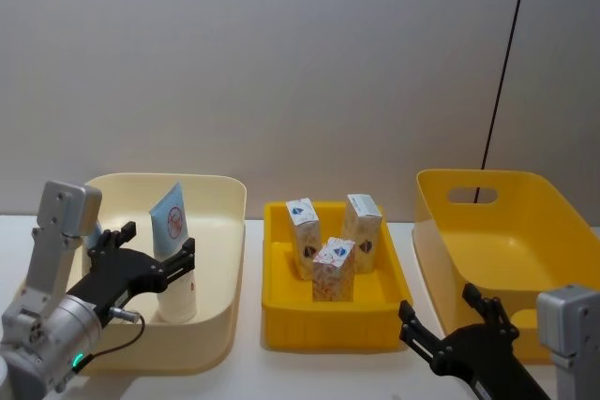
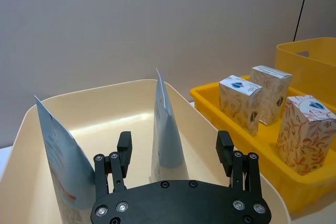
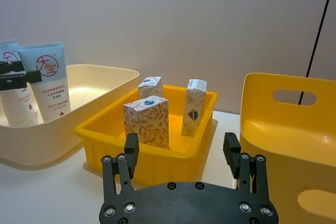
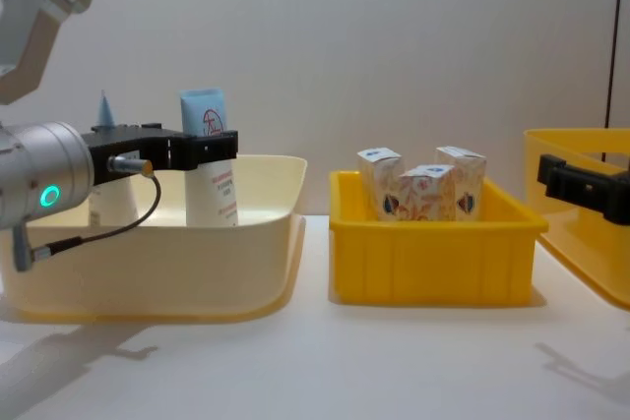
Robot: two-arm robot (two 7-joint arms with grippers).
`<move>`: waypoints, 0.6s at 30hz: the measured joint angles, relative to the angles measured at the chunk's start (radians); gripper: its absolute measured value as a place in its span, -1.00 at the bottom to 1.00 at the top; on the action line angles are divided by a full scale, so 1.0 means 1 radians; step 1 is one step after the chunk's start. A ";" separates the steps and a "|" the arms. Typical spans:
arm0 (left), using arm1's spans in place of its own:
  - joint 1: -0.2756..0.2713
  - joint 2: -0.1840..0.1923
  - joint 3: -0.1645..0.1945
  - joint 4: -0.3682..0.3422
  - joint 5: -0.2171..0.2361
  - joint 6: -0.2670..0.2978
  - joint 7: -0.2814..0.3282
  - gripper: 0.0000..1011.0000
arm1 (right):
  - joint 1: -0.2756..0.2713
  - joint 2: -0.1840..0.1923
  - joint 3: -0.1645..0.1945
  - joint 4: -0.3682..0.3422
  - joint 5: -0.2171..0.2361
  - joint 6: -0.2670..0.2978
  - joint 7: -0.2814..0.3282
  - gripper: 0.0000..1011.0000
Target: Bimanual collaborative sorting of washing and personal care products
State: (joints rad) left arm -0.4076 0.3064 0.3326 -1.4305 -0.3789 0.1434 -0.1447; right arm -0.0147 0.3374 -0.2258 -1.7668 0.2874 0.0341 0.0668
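The sorting looks still to be done: the tubes and the cartons seem not yet moved.

Nearest, low over the white desk (image 4: 315, 361), the right gripper (image 3: 181, 142) hovers with its jaws wide and empty, in front of the gap between the middle tray and the right bin.

The left gripper (image 2: 174, 142) reaches into a wide cream plastic bin (image 4: 197, 272) on the robot's left. Its jaws are wide, with a tall pale-blue squeeze tube with a red circle logo (image 3: 50, 85) standing upright in the gap, apparently touching neither finger. A second matching pale-blue tube (image 3: 14, 106) stands upright just beside it in the same bin.

In the middle, a shallow bright-yellow plastic tray (image 1: 328, 325) holds three small white-and-orange patterned cartons, all upright: one in front (image 1: 334, 271), two behind it (image 1: 305, 236) (image 1: 362, 220).

On the right, a deep yellow plastic bin with a handle slot (image 1: 511, 241) seems to hold nothing. The cartons probably belong there.
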 joint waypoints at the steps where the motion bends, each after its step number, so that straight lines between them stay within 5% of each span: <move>1: -0.010 -0.005 0.001 0.014 0.001 -0.002 -0.005 0.98 | 0.000 0.000 0.000 0.000 0.000 0.000 0.000 0.98; 18: -0.106 -0.062 0.015 0.167 0.009 -0.041 -0.059 0.98 | 0.000 0.000 0.000 0.000 0.000 0.000 0.000 0.98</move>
State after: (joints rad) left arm -0.5135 0.2442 0.3480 -1.2635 -0.3697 0.1025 -0.2041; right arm -0.0146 0.3375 -0.2258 -1.7668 0.2874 0.0340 0.0668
